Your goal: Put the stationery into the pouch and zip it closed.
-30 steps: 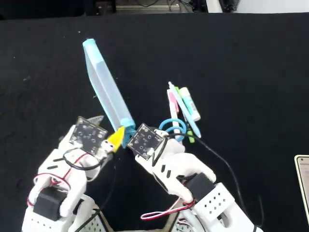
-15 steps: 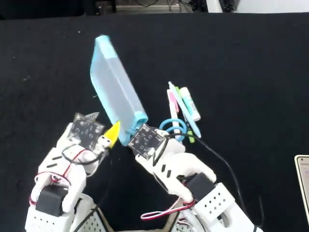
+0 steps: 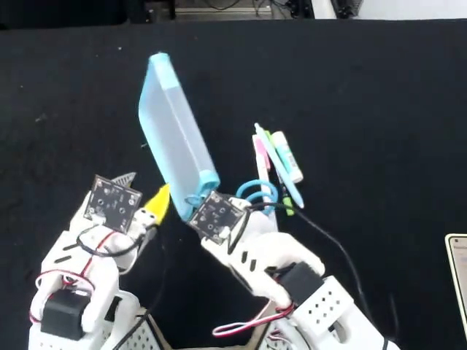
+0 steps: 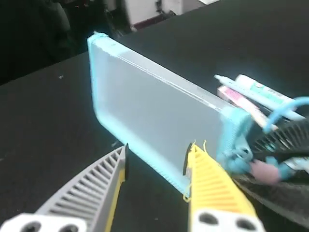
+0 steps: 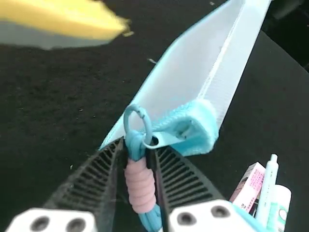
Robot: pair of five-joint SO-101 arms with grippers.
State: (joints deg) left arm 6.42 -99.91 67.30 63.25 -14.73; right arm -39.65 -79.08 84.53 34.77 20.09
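At the near middle of the black surface, the translucent pale-blue zip pouch has turned from edge-on to showing its broad face, and its near end has slid slightly right. The left hand has backed off to the near left and is still part open, holding nothing, clear of the pouch end it was touching. The right hand is clamped on the pink-and-blue zip pull. With no brace, the pouch probably pivots rather than unzips. Its long axis runs from the right hand away to the far left, corner end farthest. The pens and white stick lie outside, just right.
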